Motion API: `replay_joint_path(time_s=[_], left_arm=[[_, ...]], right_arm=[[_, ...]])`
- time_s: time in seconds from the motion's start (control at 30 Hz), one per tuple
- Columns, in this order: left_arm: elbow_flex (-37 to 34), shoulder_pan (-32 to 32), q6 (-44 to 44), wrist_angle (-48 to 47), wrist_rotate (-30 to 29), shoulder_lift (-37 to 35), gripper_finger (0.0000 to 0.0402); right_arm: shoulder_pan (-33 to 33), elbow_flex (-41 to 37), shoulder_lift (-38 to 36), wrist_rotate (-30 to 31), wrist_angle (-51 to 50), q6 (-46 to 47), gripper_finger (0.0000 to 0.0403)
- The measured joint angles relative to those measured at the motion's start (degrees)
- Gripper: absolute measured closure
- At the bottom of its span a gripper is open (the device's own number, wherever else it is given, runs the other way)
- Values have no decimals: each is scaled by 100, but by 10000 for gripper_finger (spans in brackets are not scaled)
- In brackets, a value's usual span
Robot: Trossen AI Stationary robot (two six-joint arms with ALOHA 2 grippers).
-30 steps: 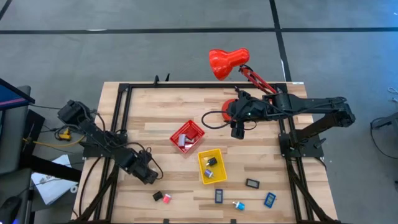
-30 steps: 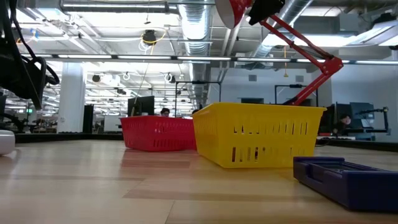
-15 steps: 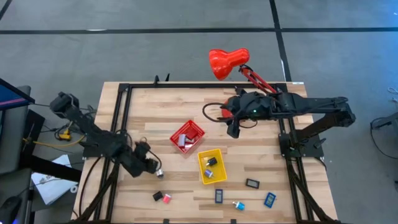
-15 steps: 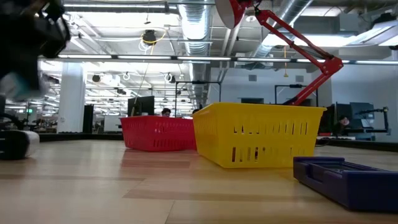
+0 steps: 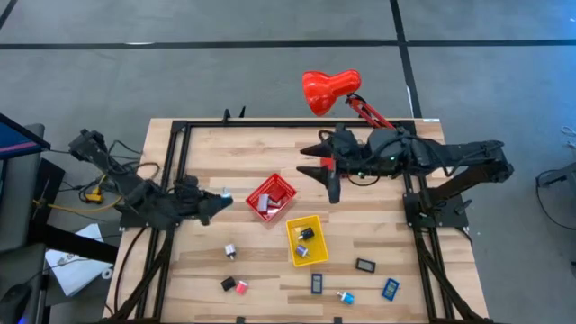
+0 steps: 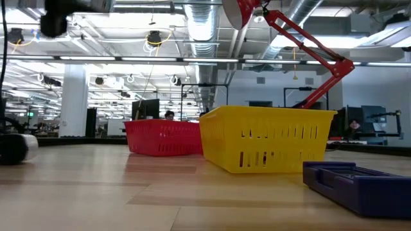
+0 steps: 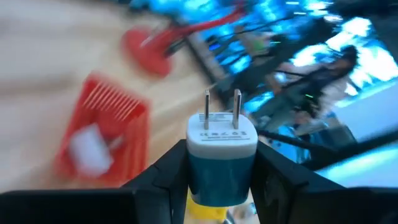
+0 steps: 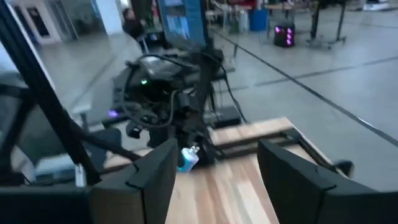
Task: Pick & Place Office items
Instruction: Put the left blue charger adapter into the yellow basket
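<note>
My left gripper (image 5: 220, 197) hangs over the table's left part, just left of the red tray (image 5: 290, 192), and is shut on a teal and white plug charger (image 7: 222, 142) whose two prongs point away from the gripper. My right gripper (image 5: 317, 169) stands open and high over the far middle of the table, fingers level and pointing toward the table's left, with nothing between them (image 8: 217, 177). The yellow tray (image 5: 290, 243) sits near the red one. Several small office items lie near the front edge, among them a grey-white piece (image 5: 230, 251) and a pink one (image 5: 241, 287). My left gripper pinches the charger's teal body (image 7: 198, 171) between its two fingers, one on each side. The fingers lie about level and point toward the red tray. The charger is lifted clear of the table, its white prong end sticking out past the fingertips.
A red desk lamp (image 5: 329, 89) stands at the far edge behind my right arm. Black frame rails run along the table's left, far and right sides. Blue and black pieces (image 5: 390, 289) lie at the near right. A white item lies in the red tray (image 7: 93, 146).
My left gripper has risen from the table near its front left, tipped from pointing down to about level and swung toward the red tray, still shut on the charger. My right gripper has risen, tipped up to level and drifted toward the table's left, staying open.
</note>
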Motion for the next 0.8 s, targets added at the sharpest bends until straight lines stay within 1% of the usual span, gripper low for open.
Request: replay_joint_path(time_s=[0.07, 0.13, 0.2, 0.3, 0.37, 0.47, 0.57, 0.67, 0.8], left_arm=[[2, 6, 1207, 843, -97, -86, 278], [2, 59, 2211, 1626, -232, -100, 278], [2, 136, 3187, 2412, -244, -96, 278], [4, 223, 4191, 3243, -161, -84, 278], [7, 278, 4695, 3485, 23, -61, 278], [7, 278, 5105, 3557, 295, -23, 278], [7, 277, 5339, 3558, 581, 82, 278], [7, 275, 5505, 3603, 993, 197, 278], [7, 275, 5531, 3625, 1368, 374, 278]], right_arm=[[67, -12, 63, -74, 255, -1, 187], [113, 5, 191, -82, 782, -1, 187], [198, -6, 307, -109, 1105, -1, 187], [223, -5, 600, -246, 1685, -1, 187], [223, -11, 796, -379, 2032, 1, 187], [212, -7, 1076, -535, 2394, 182, 187], [216, 159, 1422, -688, 2377, 251, 187], [243, 586, 1786, -778, 2001, 127, 187], [242, 1412, 2363, -1088, 1363, 99, 187]])
